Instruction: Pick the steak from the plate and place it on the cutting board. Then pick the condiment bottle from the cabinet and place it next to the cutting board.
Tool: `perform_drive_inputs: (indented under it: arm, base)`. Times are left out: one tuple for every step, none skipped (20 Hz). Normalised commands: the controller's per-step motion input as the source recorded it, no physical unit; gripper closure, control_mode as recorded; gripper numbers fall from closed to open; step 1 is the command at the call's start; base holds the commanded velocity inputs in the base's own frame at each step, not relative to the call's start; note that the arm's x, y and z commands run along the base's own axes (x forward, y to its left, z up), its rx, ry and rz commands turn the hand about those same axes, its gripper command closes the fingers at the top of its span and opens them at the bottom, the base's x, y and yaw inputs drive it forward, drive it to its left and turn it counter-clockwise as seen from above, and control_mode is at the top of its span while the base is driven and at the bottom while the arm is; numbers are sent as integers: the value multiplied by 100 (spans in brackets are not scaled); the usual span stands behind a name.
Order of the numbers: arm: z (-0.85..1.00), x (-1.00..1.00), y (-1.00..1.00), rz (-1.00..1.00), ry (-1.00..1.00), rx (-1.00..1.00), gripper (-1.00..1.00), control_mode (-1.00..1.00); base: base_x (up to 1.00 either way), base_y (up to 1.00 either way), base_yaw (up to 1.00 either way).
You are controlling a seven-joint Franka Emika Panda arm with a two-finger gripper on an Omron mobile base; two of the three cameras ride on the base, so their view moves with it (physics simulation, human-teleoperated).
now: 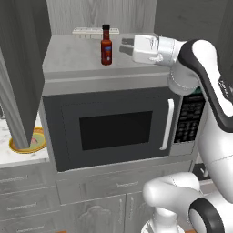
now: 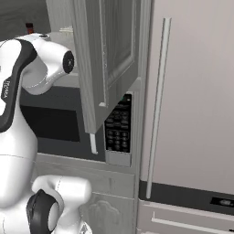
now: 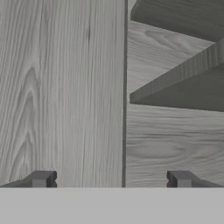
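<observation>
Over at nine o'clock in the left base view, low beside the microwave (image 1: 113,127), the plate (image 1: 28,142) peeks out on the counter with its yellow-orange rim; whether any steak is on it I cannot tell, and the cutting board is nowhere to be checked, so the first half of the job can't be confirmed from here. Moving right, at twelve o'clock, the condiment bottle (image 1: 106,45) stands upright on the light grey shelf of the cabinet (image 1: 68,57), right above the microwave, black cap up, blue label facing us. It is plainly not picked yet. Just past it, toward one o'clock, the gripper (image 1: 124,47) sits level with the bottle, near it but apart, nothing between the jaws. The hand view backs that up: both fingertips (image 3: 41,178) spread wide at the bottom, empty, looking at grey wood grain. My read: the bottle leg is under way at the approach stage, with grasp, carry and placement all left.
</observation>
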Motion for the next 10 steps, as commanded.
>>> perform_drive_inputs:
  arm:
    - [0,0,0,5,-3,0,-100,-100]
    - [0,0,0,5,-4,0,-100,-100]
    - [0,0,0,5,-3,0,-100,-100]
    - [0,0,0,5,-3,0,-100,-100]
    - [0,0,0,5,-3,0,-100,-100]
    - [0,0,0,4,-3,0,-100,-100]
    - [0,2,0,3,-2,0,-100,-100]
    - [0,11,0,1,0,0,-100,-100]
    - [0,15,0,0,0,0,-100,-100]
    - [0,18,-2,0,0,0,-100,-100]
  base:
    - [0,0,0]
    - [0,0,0]
    - [0,0,0]
    - [0,0,0]
    - [0,0,0]
    - [0,0,0]
    - [0,0,0]
    - [0,0,0]
    - [0,0,0]
    - [0,0,0]
